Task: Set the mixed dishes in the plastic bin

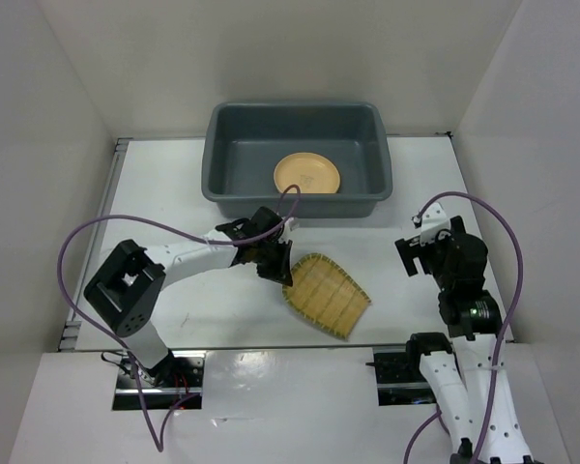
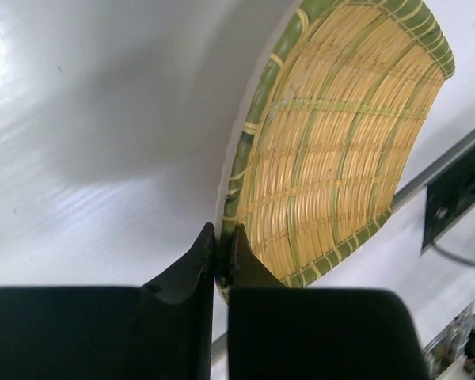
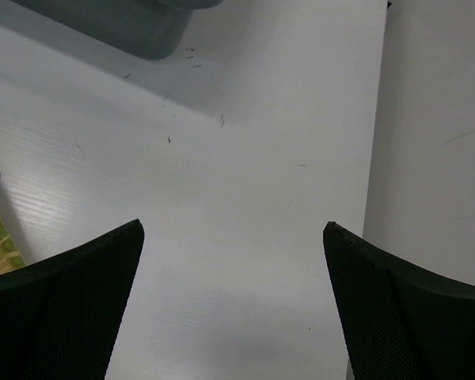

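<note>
A yellow woven bamboo tray [image 1: 327,295] with a green rim lies near the table's front middle. My left gripper [image 1: 282,277] is shut on the tray's left rim. In the left wrist view the tray [image 2: 332,150] fills the upper right, and the left gripper [image 2: 224,237] pinches its green edge between the two fingers. The dark grey plastic bin [image 1: 222,155] stands at the back middle with one tan-orange plate [image 1: 306,175] flat on its floor. My right gripper [image 1: 411,253] hovers open over bare table at the right; the right wrist view shows the right gripper [image 3: 233,229] with nothing between its fingers.
White walls enclose the table on the left, back and right. A purple cable [image 1: 87,242] loops off the left arm. In the right wrist view a corner of the bin [image 3: 142,32] shows at top left and the right wall [image 3: 435,119] stands close by.
</note>
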`<state>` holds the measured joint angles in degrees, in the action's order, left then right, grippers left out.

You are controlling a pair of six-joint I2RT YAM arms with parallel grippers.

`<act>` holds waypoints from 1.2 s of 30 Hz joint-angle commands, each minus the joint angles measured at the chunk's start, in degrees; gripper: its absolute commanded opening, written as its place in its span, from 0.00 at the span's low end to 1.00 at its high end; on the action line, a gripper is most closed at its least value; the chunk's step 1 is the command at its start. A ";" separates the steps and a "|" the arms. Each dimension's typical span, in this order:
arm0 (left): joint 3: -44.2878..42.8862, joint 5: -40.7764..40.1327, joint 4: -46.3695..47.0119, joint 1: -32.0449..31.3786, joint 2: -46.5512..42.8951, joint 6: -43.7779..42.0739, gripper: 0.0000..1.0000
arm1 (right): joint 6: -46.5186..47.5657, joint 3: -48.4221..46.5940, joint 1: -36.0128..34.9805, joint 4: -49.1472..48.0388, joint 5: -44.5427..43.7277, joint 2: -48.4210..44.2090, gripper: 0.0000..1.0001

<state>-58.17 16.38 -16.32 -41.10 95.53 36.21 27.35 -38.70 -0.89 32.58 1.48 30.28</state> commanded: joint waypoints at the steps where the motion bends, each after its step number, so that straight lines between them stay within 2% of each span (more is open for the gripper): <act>1: -2.81 3.20 -10.21 -0.56 -3.05 -8.07 0.00 | -0.63 -0.06 -0.35 -2.96 -2.08 -2.15 0.98; 5: -9.93 11.45 -14.97 -0.56 -9.99 -11.68 0.00 | -2.13 -0.06 -0.35 -4.89 -7.17 -2.16 0.98; 9: -20.73 18.58 -16.29 2.60 -12.11 -11.68 0.00 | -3.98 0.47 -0.35 -6.82 -11.22 -3.47 0.98; 13: -36.53 28.86 -16.29 8.21 -7.21 -8.61 0.00 | -4.50 0.99 -0.35 -7.35 -11.76 -3.48 0.98; 14: -40.92 30.19 -16.29 8.93 -3.19 -8.00 0.00 | -4.50 0.99 -0.35 -7.35 -11.76 -2.95 0.98; 15: -50.45 30.72 -18.29 9.63 -1.06 -7.04 0.00 | -4.50 0.99 -0.35 -7.35 -11.76 -2.17 0.98; 18: -65.88 29.42 -23.03 13.40 9.30 -4.14 0.00 | -4.50 0.99 -0.87 -7.35 -11.76 -1.45 0.98; 19: -76.98 29.41 -24.80 14.63 12.46 -3.08 0.00 | -4.50 0.99 -0.87 -7.35 -11.76 -0.93 0.98; 21: -89.59 28.37 -31.45 18.50 24.31 0.68 0.00 | -4.50 0.99 -1.40 -7.35 -11.76 -0.93 0.98; 22: -106.10 28.35 -34.19 19.47 34.19 2.36 0.00 | -4.50 0.99 -1.40 -7.35 -12.28 -0.93 0.98; 23: -115.58 28.88 -37.70 21.40 39.68 4.55 0.00 | -4.50 0.99 -2.18 -7.35 -12.29 -0.93 0.98; 24: -121.07 33.23 -35.30 22.98 43.74 10.49 0.00 | -4.50 0.99 -2.89 -7.88 -13.07 -0.32 0.98; 25: -116.16 33.28 -32.67 23.00 44.74 12.47 0.00 | -4.50 0.99 -3.42 -7.88 -13.95 -0.31 0.98; 27: -120.65 29.00 -32.80 24.40 50.59 13.88 0.00 | -5.03 0.99 -4.91 -8.49 -15.52 0.21 0.98; 36: -121.65 27.57 -29.04 27.47 63.01 17.06 0.00 | -6.08 0.99 -9.48 -10.07 -19.76 0.22 0.98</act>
<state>-176.61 41.28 -50.13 -13.98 159.70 49.60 22.70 -37.89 -8.86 26.44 -15.62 30.35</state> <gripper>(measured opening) 0.046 0.982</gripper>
